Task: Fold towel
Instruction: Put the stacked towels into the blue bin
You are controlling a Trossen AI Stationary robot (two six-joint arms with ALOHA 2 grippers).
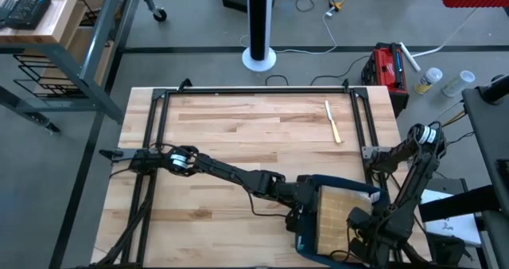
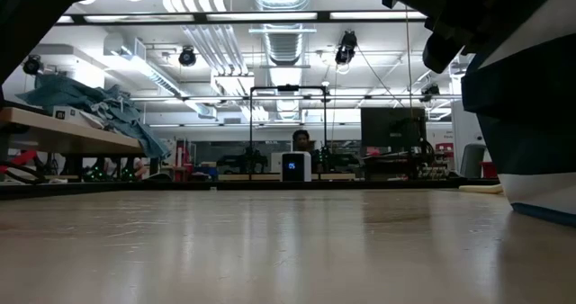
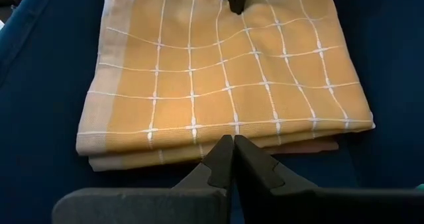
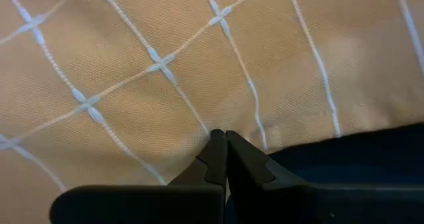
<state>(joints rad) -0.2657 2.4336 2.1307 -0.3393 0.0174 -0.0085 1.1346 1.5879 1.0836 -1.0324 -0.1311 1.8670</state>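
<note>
Towel (image 1: 332, 219) lies folded between left fingers (image 3: 233, 146) and right fingers (image 4: 226, 141).

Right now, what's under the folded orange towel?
The orange towel lies in a dark blue fabric bin, visible around its edges. Whatever is beneath the towel's middle is covered.

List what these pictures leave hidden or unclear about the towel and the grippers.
- Towel: in the high view both arms cover its side edges.
- Right gripper: fingers together at the towel's edge; whether cloth is pinched cannot be told.
- Left gripper: shut just short of the towel's folded edge; contact unclear.
- Low view: towel hidden by the bin's side.
</note>
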